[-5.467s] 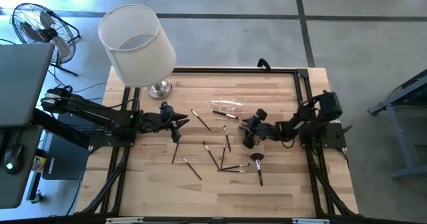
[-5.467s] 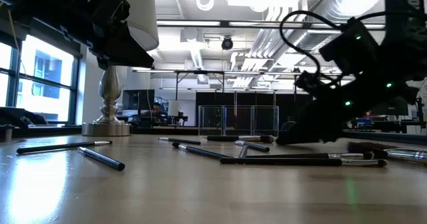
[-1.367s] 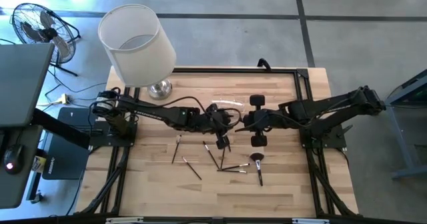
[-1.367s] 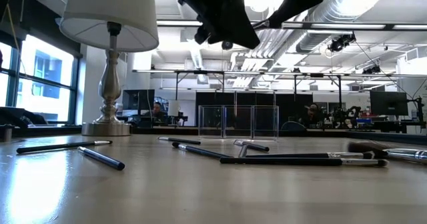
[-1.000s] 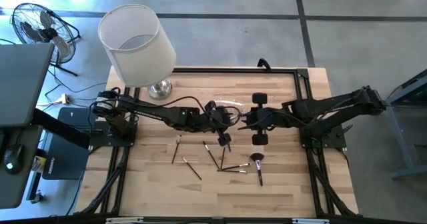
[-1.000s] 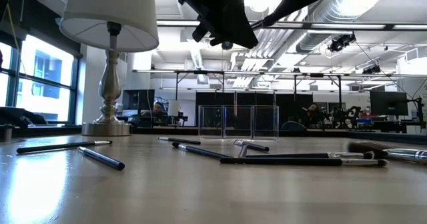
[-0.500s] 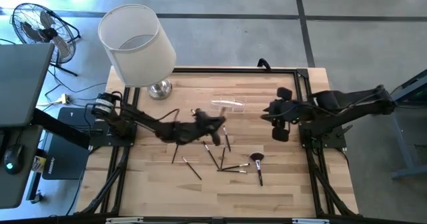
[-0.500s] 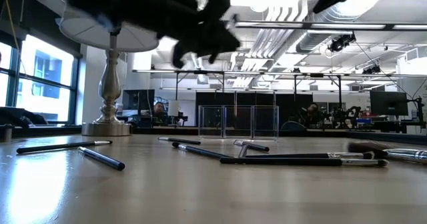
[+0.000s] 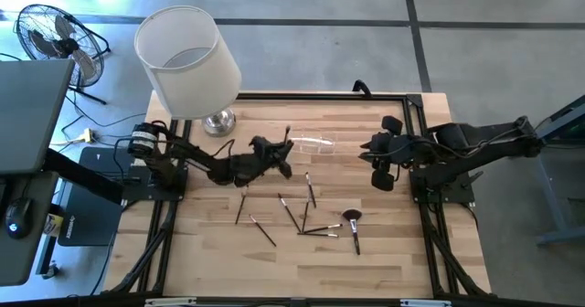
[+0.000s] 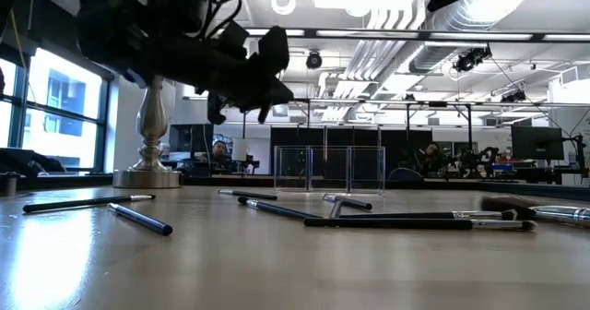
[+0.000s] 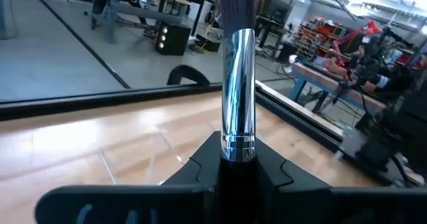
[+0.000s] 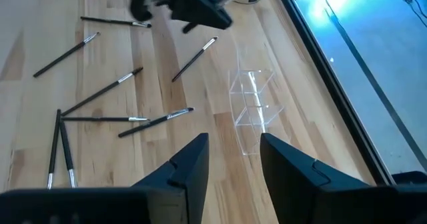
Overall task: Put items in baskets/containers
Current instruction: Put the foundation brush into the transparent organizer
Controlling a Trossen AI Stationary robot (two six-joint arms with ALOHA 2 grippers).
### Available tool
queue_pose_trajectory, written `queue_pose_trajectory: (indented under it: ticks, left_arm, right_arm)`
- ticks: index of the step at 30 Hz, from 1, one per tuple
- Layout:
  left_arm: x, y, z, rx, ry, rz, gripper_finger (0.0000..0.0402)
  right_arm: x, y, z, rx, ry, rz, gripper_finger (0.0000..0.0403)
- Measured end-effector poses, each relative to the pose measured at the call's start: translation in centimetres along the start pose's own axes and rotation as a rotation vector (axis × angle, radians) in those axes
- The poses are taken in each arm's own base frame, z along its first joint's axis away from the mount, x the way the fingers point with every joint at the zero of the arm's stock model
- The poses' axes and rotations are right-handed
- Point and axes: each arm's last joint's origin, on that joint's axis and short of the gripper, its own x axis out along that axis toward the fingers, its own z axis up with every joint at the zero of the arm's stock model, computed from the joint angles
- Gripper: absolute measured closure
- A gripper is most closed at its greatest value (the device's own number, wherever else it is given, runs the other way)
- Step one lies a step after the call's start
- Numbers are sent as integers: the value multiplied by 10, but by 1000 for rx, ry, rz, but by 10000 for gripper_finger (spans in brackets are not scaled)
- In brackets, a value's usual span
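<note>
Now the left pincer (image 9: 277, 158) sits at the centre of the high view, just left of the clear holder (image 9: 313, 143), clamped on one makeup brush (image 11: 237, 84); the left wrist view shows the silver ferrule and bristles rising straight out from between the closed fingers. In the low view this pincer (image 10: 263, 70) hangs above the bench (image 10: 277, 264), upper left of centre, off the surface. The right pincer (image 9: 377, 159) hovers at the right of the bench in the high view, fingers apart and holding nothing, as its wrist view shows. The other brushes (image 9: 306, 217) lie scattered on the wood below centre, the fluffy-headed brush (image 9: 352, 218) among them at lower right. A white-shaded lamp (image 9: 187, 60) stands at upper left.
</note>
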Motion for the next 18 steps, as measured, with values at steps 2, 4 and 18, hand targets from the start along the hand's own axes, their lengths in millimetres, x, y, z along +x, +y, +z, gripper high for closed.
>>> queue_pose_trajectory:
  ticks: [2,4,18]
  left_arm:
    - [8,7,5,-7,-12,-16,369]
    - [15,11,11,7,-19,-32,369]
    - [72,21,12,56,-93,-69,369]
  right_arm:
    - [0,0,0,4,-2,-7,274]
    - [0,0,0,11,-2,-13,274]
    - [0,-2,-3,15,27,-34,274]
